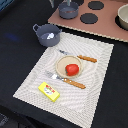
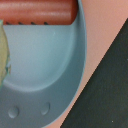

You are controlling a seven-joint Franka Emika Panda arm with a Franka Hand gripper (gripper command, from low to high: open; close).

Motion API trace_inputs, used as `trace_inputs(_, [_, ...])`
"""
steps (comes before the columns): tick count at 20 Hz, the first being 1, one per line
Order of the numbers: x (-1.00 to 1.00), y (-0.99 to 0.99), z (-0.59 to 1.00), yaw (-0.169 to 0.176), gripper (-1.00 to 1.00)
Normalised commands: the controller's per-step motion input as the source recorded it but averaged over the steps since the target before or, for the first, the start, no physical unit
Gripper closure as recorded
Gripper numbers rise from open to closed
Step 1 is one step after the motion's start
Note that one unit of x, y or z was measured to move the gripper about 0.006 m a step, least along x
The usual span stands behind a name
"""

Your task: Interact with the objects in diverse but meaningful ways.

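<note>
A striped placemat [image 1: 75, 75] covers the dark table, a pink toy stove [image 1: 102, 22] beyond it. A grey pot [image 1: 48, 34] sits at the mat's far corner; a tomato [image 1: 72, 69] rests on a plate [image 1: 61, 65] mid-mat; a yellow box [image 1: 49, 91] lies near the front edge. Up close, a brown sausage [image 2: 37, 11] lies in a grey pan [image 2: 50, 55] — my fingers are partly open.

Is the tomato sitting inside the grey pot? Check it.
No, the red tomato rests on the plate on the placemat, apart from the grey pot.
</note>
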Motion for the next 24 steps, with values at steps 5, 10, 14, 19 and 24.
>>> trace_inputs(5, [-0.19,0.36,-0.26,0.000,-1.00])
trace_inputs(10, [-0.18,0.30,-0.22,0.000,-1.00])
trace_inputs(14, [-0.16,0.27,-0.21,0.000,1.00])
trace_inputs(19, [-0.18,0.25,-0.20,0.000,1.00])
trace_inputs(24, [-0.16,0.24,-0.19,0.000,1.00])
